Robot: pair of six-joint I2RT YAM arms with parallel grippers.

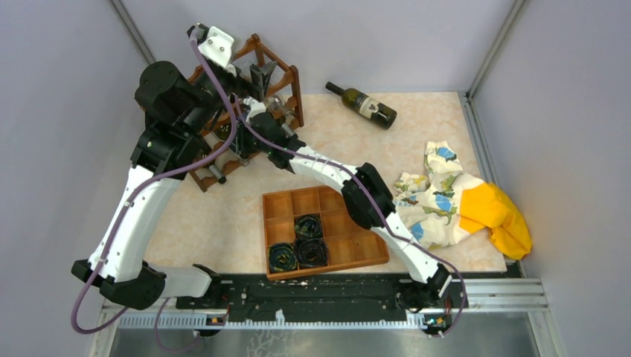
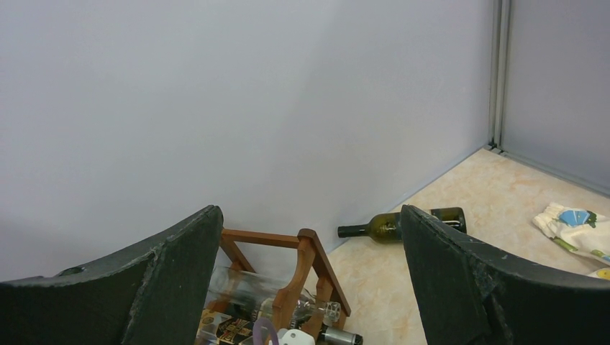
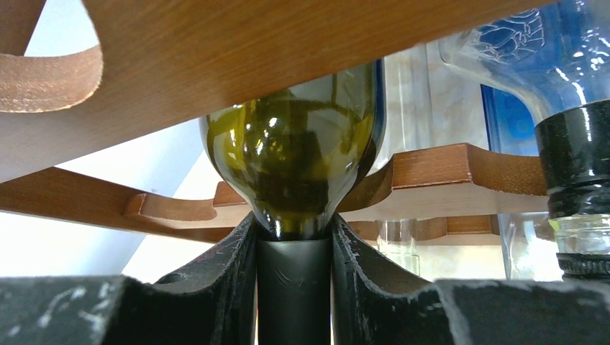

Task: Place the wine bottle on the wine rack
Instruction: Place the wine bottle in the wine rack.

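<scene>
The dark reddish-brown wine rack (image 1: 286,89) stands at the back left against the wall. My right gripper (image 1: 249,140) reaches into its lower tier. In the right wrist view the gripper (image 3: 293,248) is shut on the black-foil neck of a green wine bottle (image 3: 295,158), which lies between the scalloped rails (image 3: 446,172). My left gripper (image 1: 262,74) hovers above the rack, open and empty (image 2: 309,212). The rack (image 2: 311,259) shows below it, with a clear bottle (image 2: 241,291) on it. A second green wine bottle (image 1: 366,105) lies on the table by the back wall.
A flat orange-brown compartment tray (image 1: 357,256) with dark rolled items (image 1: 301,245) sits mid-front. A patterned cloth (image 1: 435,201) and a yellow cloth (image 1: 502,219) lie at the right. A clear black-capped bottle (image 3: 575,165) lies beside the held one. Walls enclose the table.
</scene>
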